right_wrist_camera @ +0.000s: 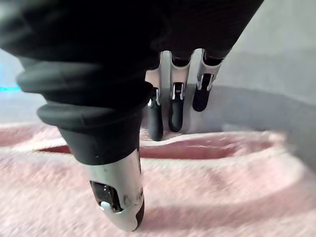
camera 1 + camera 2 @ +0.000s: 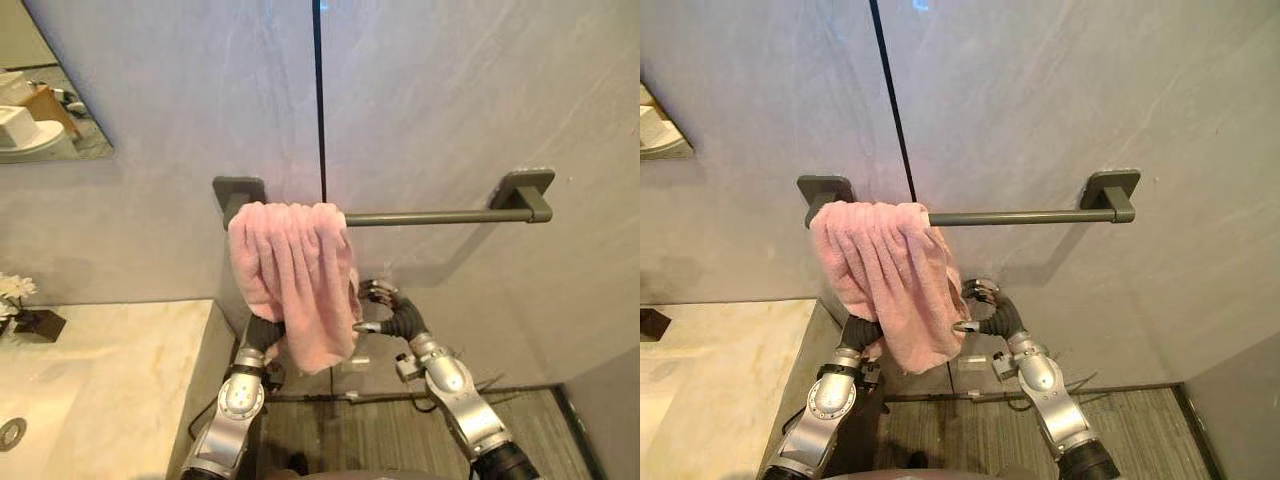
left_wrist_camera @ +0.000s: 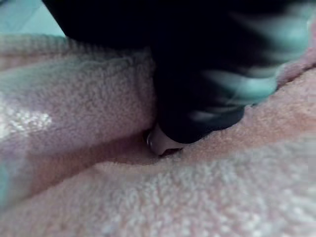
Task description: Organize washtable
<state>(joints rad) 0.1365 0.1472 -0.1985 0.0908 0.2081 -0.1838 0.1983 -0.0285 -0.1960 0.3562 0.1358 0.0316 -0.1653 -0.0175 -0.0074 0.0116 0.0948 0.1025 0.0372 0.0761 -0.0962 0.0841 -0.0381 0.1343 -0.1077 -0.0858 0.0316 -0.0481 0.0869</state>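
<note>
A pink towel (image 2: 295, 280) hangs over the left end of a grey towel bar (image 2: 440, 216) fixed to the grey wall. It is bunched in folds and its lower edge droops well below the bar. The rest of the bar, out to its right bracket, is bare.

The left hand (image 3: 197, 108) reaches up from below and goes in behind the towel's lower left part. In its wrist view the dark cover and one silver tip are sunk into the pink pile. Its fingers are buried in the cloth, so I cannot tell whether they are spread or closed.

The right hand (image 2: 385, 310) is just beside the towel's lower right edge. In its wrist view the fingers (image 1: 177, 111) are straight in a row, with their dark tips at a fold of the towel. The thumb (image 1: 118, 197) stands apart from them over the cloth. Nothing is pinched between them.

At the lower left is the marble bench (image 2: 130, 380), with its right edge near the left arm. Near the bench's back edge, against the wall, stands a small dark pot (image 2: 38, 324) holding white flowers (image 2: 12, 290). A round metal drain (image 2: 10, 433) shows near the front left of the bench. A mirror (image 2: 40, 90) hangs on the wall above it.
</note>
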